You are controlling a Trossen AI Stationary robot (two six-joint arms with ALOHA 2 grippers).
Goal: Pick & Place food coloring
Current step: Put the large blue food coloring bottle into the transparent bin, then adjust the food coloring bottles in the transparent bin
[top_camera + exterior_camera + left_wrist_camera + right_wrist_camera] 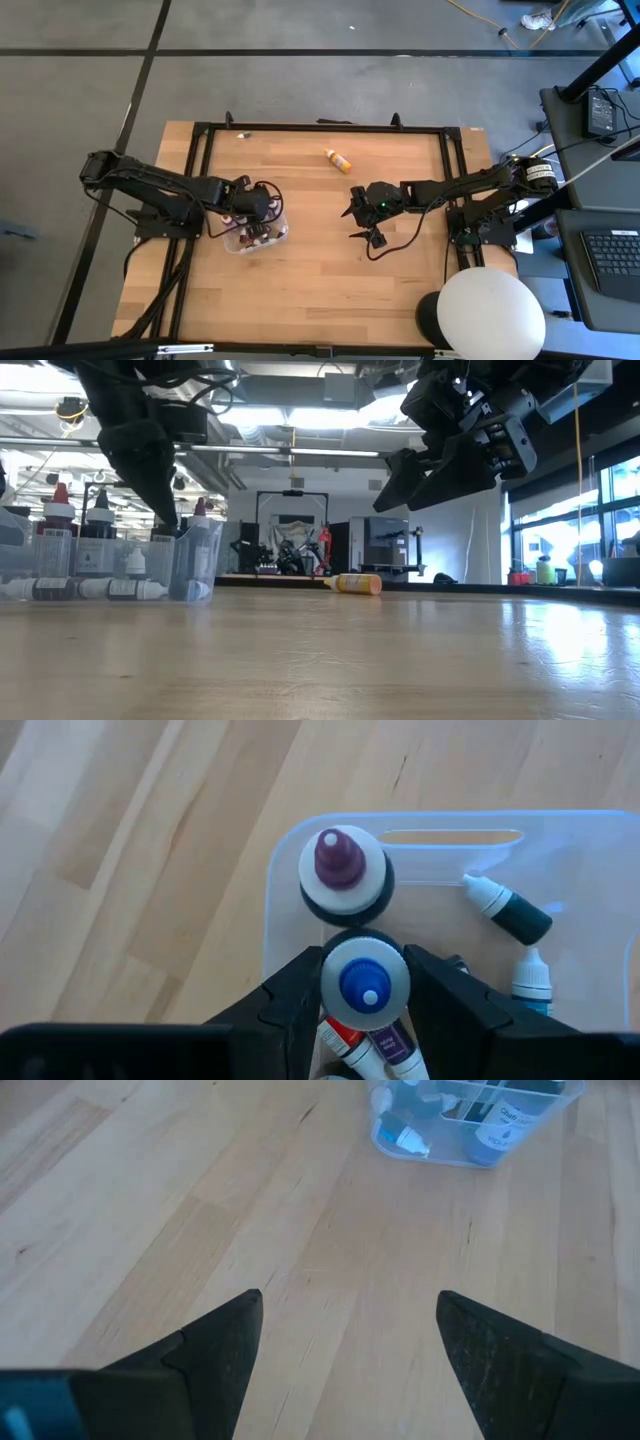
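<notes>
The food coloring comes as small dropper bottles, most of them gathered in a clear plastic tray (258, 238) on the left half of the wooden table (320, 290). Several larger ones stand upright there, including a dark-tipped bottle (342, 870) with a white collar, and just beside it a blue-capped bottle (365, 982). Smaller bottles lie on their sides around them, among them a dark green one with a white cap (510, 910). One orange-yellow bottle (337, 159) lies alone on its side toward the far edge, well apart from the tray.

The left gripper (365, 995) reaches down into the tray, its two dark fingers pinching the blue-capped bottle from either side.

The right gripper (345, 1340) hangs above bare wood near the middle of the table, to the right of the tray, its fingers (215, 1350) spread wide and holding nothing.
</notes>
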